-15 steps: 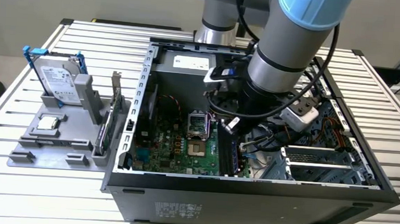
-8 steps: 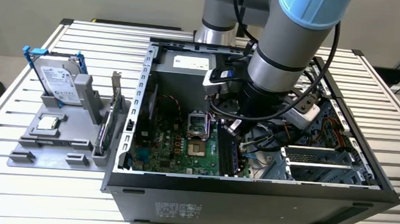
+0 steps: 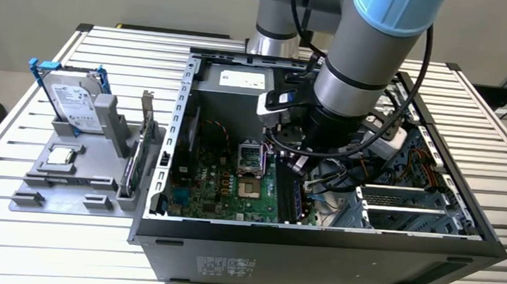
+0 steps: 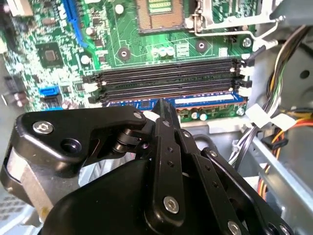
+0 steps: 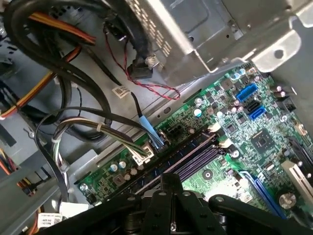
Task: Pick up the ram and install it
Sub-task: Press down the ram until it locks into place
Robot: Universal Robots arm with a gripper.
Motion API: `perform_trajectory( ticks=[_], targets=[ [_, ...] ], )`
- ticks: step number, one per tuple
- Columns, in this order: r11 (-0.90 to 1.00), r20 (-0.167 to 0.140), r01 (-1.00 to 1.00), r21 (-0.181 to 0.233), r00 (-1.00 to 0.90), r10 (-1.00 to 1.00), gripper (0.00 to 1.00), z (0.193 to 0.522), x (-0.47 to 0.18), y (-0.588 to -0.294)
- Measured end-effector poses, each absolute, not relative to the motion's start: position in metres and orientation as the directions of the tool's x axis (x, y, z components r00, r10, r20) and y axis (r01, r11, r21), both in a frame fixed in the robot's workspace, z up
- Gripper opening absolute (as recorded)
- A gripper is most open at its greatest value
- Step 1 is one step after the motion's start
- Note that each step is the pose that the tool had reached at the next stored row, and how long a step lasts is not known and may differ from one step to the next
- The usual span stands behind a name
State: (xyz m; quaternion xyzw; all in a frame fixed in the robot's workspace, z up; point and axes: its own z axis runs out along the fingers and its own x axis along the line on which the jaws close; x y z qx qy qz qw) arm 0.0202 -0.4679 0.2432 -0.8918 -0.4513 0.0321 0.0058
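Pincer (image 4: 164, 105) inside computer case (image 3: 318, 245), fingers together over memory slots (image 4: 166, 78)

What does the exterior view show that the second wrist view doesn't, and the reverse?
Exterior view: the whole open computer case on a slatted table, the arm reaching into it, and at the exterior view's left a grey holder with a hard drive standing in it.
Second wrist view: the gripper right over a blue memory stick, beside empty black slots.
Both: the green motherboard and its processor socket.
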Motion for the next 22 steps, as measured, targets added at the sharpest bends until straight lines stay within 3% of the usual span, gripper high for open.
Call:
perform_trajectory(
  ticks=[22],
  targets=[
    [-0.335,-0.046,0.941,-0.044,0.333,0.942,0.00,0.2430,0.0202,-0.4664]
  ],
)
